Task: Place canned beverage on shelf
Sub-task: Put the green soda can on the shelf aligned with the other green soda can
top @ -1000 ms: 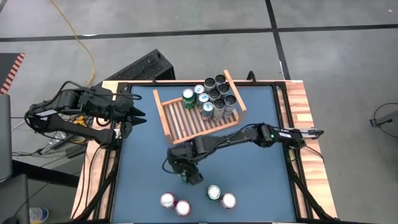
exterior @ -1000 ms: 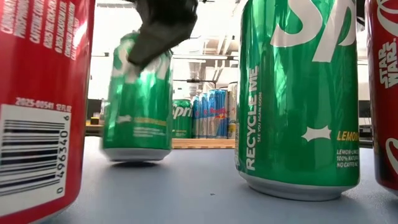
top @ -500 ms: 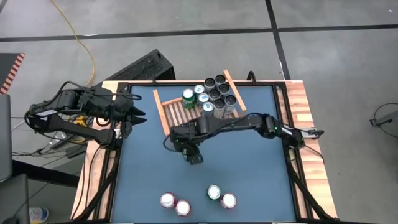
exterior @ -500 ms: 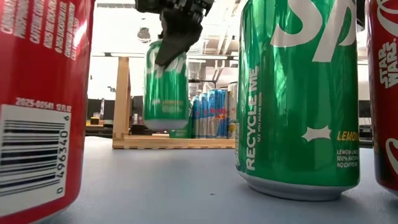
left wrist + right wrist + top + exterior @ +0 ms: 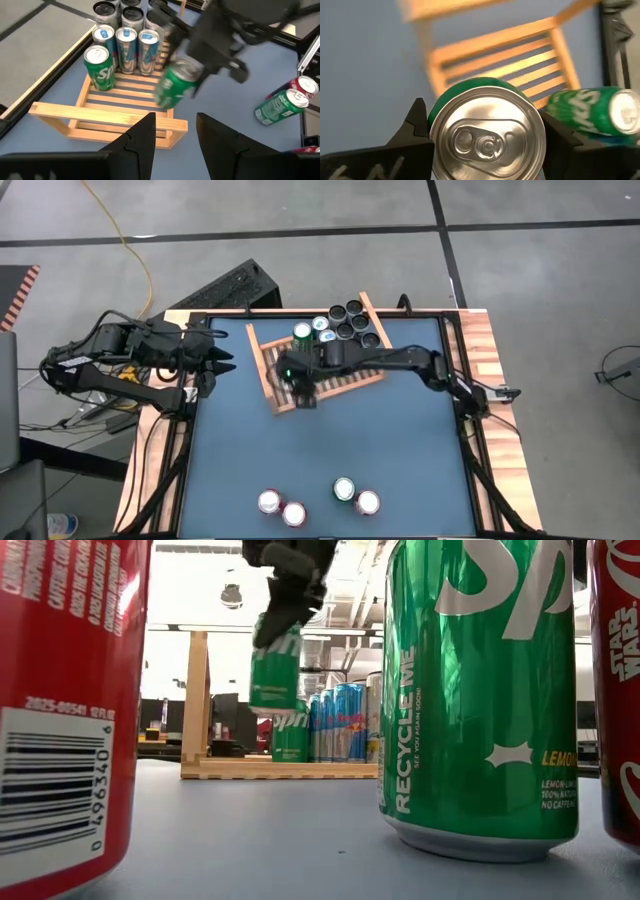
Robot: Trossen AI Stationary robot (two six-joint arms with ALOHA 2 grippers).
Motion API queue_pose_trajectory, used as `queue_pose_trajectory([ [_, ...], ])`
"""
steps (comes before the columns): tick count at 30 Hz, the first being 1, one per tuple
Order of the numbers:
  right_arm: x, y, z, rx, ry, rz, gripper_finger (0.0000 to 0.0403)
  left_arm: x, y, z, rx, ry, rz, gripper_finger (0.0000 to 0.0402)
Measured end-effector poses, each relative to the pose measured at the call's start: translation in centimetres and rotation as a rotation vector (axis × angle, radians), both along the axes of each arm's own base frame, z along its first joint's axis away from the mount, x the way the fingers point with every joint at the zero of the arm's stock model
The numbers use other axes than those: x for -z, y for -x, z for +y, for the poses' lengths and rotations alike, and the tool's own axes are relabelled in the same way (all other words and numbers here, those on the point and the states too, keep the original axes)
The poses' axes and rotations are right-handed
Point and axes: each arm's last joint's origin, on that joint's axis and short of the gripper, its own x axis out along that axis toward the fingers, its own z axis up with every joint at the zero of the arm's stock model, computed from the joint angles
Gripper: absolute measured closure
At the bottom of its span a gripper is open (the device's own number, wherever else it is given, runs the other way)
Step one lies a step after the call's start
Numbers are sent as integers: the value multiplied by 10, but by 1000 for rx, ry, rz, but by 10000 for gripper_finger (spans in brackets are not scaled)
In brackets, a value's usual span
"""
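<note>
Right now, right end effector [image 5: 297, 385]: clamped on a green can [image 5: 176, 86], held in the air over the open front part of the shelf [image 5: 268, 375], clear of the slats.
Green can: tilted in the left wrist view, hanging above the shelf base in the low view.
Shelf: wooden rack at the far side of the desk [image 5: 400, 450], with other cans [image 5: 340, 330] standing at its back.
Left end effector [image 5: 222, 358]: fingers apart, empty, waiting at the desk's left edge beside the shelf.
Desk front: four more cans [image 5: 315, 502] standing near the front edge.
</note>
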Motion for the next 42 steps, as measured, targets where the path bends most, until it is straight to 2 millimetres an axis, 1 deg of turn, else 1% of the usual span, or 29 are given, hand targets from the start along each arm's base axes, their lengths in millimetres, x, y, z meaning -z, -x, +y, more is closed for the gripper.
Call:
queue_pose_trajectory([
  [2,-2,-1,-14,90,-34,-45,203,0,0,0,-1,2,-1,274],
  [5,0,0,-33,198,-70,-59,203,0,0,0,-2,1,-1,274],
  [9,1,0,-48,283,-90,-81,203,0,0,0,-3,1,-1,274],
  [15,2,4,-60,331,-78,-61,203,0,0,1,-19,-19,1,274],
  [23,28,4,-74,362,-56,-5,203,0,0,1,-40,-35,2,274],
  [26,34,5,-80,371,-55,7,203,0,0,1,-40,-35,2,274],
  [29,38,3,-86,384,-55,-26,203,0,0,1,-40,-35,2,274],
  [35,46,6,-99,412,-56,-4,203,0,0,1,-40,-36,3,274],
  [42,55,8,-106,426,-57,14,203,0,0,1,-36,-42,5,274],
])
